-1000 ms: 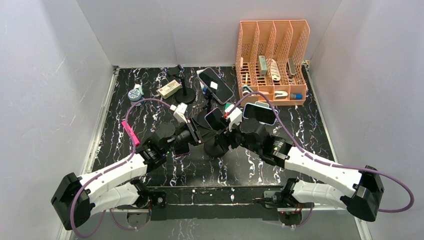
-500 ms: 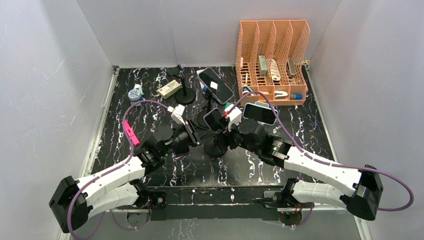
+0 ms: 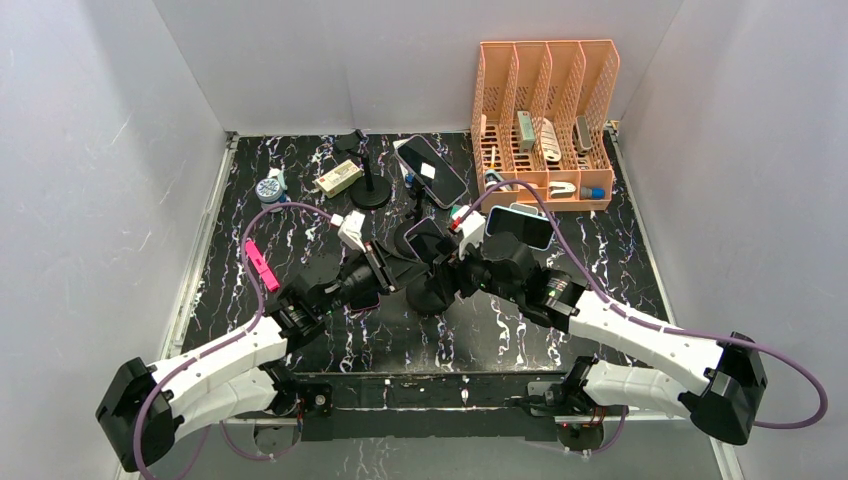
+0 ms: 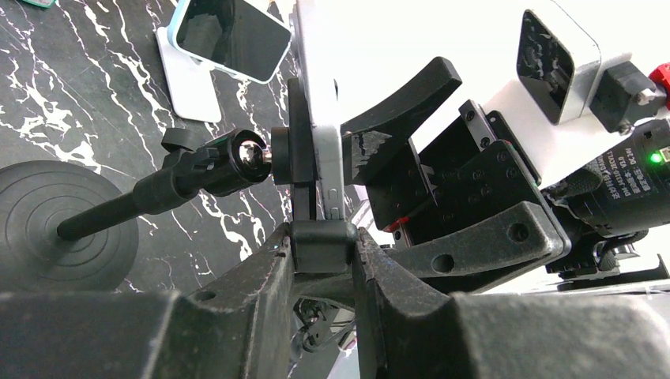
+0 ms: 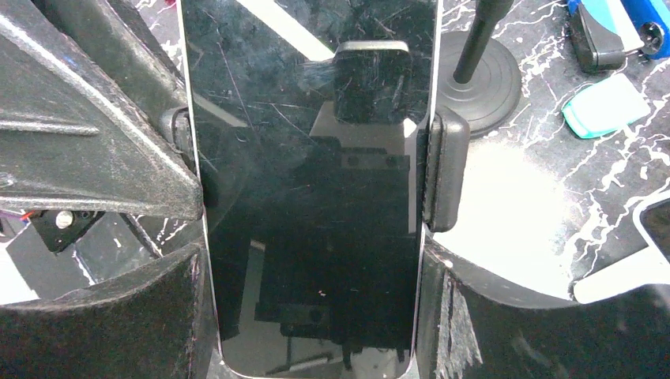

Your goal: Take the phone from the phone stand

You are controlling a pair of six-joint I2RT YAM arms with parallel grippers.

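Note:
A phone with a dark screen sits in the clamp of a black phone stand at the table's middle. In the right wrist view the phone fills the frame between my right gripper's fingers, which press on its two long edges. The clamp's side jaw holds its right edge. In the left wrist view my left gripper is shut on the clamp's bottom piece, with the phone edge-on above. The stand's ball joint and round base lie to the left.
A light-blue phone on a white stand stands just behind my right gripper. Another phone on a stand and an empty black stand are farther back. An orange file organizer is at back right. A pink item lies left.
My left arm has barely moved, still holding the clamp. My right wrist has turned slightly with the phone in its grip. The phone stays in the clamp.

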